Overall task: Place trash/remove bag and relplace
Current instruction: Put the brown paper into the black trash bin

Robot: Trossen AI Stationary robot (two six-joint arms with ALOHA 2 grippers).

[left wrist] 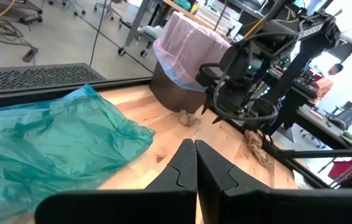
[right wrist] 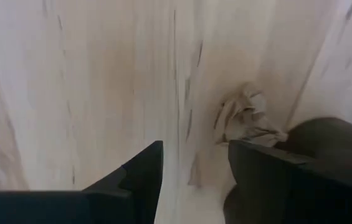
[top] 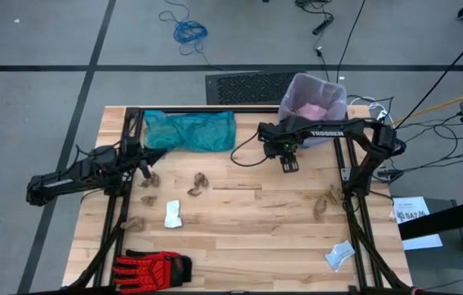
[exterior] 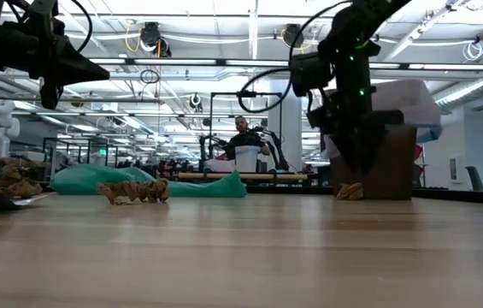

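1. Nearest the front edge of the table (top: pixel 247 246) lie a red glove (top: pixel 153 266) and a crumpled white wrapper (top: pixel 339 256). We judge that an arm sweeping low towards them could push either one off the edge.

2. In the middle of the table sit several brown paper scraps (top: pixel 197 184) and a white scrap (top: pixel 172 213), some of them close together. Each one needs its own pick, and a light, crushed scrap could slip from a shallow pinch.

3. Our left gripper (left wrist: pixel 195 163) hangs above the table's left side with its fingers pressed together on nothing, just beside the teal bag (top: pixel 188 129). A low move from here could snag that loose plastic and drag it.

4. Our right gripper (right wrist: pixel 194 163) points down at the bare wood near the bin, fingers spread and empty. A crumpled brown scrap (right wrist: pixel 245 119) lies off to one side of the gap rather than inside it. Closing from here, we think, would only nudge it against the bin wall.

5. At the far right corner the bag (top: pixel 317 92) lines the bin (left wrist: pixel 172 90), its pale pink rim folded over the top, with something pink inside. The thin film could tear or slide in if a finger catches it.
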